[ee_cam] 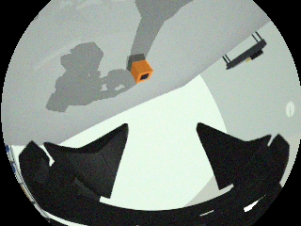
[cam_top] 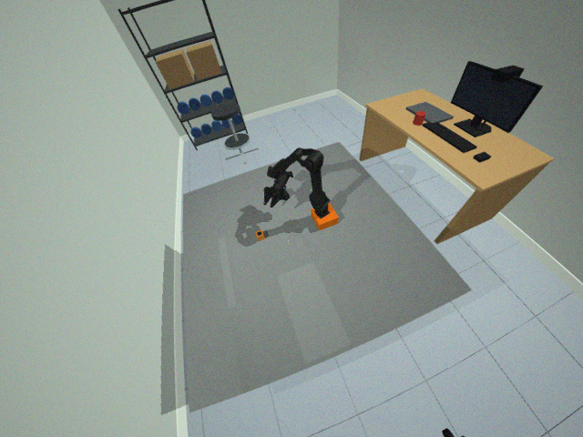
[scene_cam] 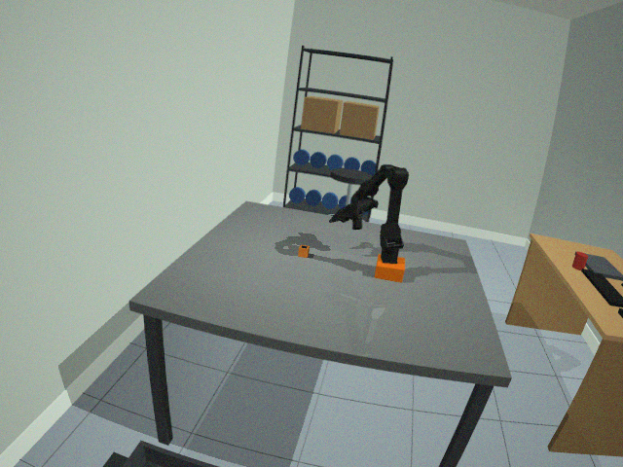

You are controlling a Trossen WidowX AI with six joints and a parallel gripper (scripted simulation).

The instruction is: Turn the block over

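Observation:
A small orange block (cam_top: 260, 236) (scene_cam: 303, 252) (ee_cam: 139, 69) rests on the grey table (cam_top: 385, 291) (scene_cam: 226, 286). Its marked side, with a dark square, faces up in the top and exterior views and also shows in the wrist view. My gripper (cam_top: 269, 204) (scene_cam: 344, 223) (ee_cam: 164, 127) is open, with nothing between its fingers. It hangs well above the table, apart from the block. In the wrist view the block lies beyond the fingertips, a little left of the midline between them.
The arm's orange base (cam_top: 325, 218) (scene_cam: 389, 269) stands on the table to the right of the block in the top and exterior views. A wooden desk (cam_top: 508, 162) (scene_cam: 553, 266) with a monitor (cam_top: 494, 96) is off to the right. A shelf rack (cam_top: 181, 85) (scene_cam: 342, 93) stands behind the table.

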